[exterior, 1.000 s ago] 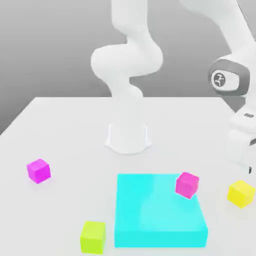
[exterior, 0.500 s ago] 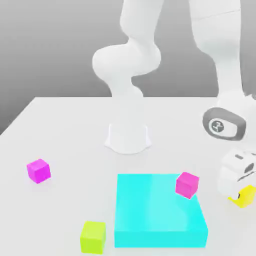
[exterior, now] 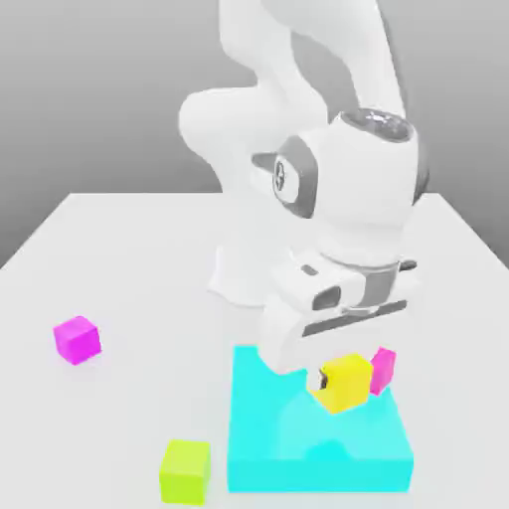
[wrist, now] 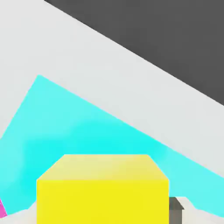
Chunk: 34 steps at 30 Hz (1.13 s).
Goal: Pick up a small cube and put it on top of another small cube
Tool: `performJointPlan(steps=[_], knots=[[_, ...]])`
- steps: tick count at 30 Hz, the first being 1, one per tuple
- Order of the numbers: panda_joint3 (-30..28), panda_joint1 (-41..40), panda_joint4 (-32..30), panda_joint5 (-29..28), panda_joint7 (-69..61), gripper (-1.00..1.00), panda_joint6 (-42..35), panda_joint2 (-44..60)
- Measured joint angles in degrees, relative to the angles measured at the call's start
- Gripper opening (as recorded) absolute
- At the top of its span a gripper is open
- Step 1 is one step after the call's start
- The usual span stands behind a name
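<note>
The small cube [exterior: 350,376], warm yellow, hangs just above the cyan slab [exterior: 298,452] with my gripper [exterior: 340,384] shut on it. In the exterior view it sits close beside another small cube [exterior: 384,368], pinkish magenta, which rests on the slab's far right corner and is partly hidden behind the yellow one. In the hand view the small cube [wrist: 103,190] sits large between the fingers, the cyan slab [wrist: 65,127] lies beyond it, and a dark fingertip [wrist: 176,209] shows beside it. A sliver of the pinkish cube [wrist: 1,210] shows at the picture's edge.
A more purple magenta cube [exterior: 77,339] lies on the white table [exterior: 129,258] at the exterior view's left. A lime-yellow cube [exterior: 186,470] sits near the front, left of the slab. The arm's white base [exterior: 239,268] stands behind the slab.
The gripper came down on the yellow cube at the exterior view's right, shut on it, lifted it and carried it left over the cyan slab, beside the pinkish cube.
</note>
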Motion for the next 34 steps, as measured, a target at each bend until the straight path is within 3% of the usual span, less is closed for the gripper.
performJointPlan(steps=[5,17,25,34], knots=[[-7.8,-8.2,-3.0,-1.7,-16.0,-1.0,-1.3,-4.7],[-32.8,-25.5,-10.7,-6.6,-52.7,-1.0,-1.3,-11.0],[-37.3,-20.6,-11.5,5.2,-63.4,-1.0,4.6,-3.5],[-35.9,-18.2,-11.2,19.7,-73.6,-1.0,10.5,4.4]])
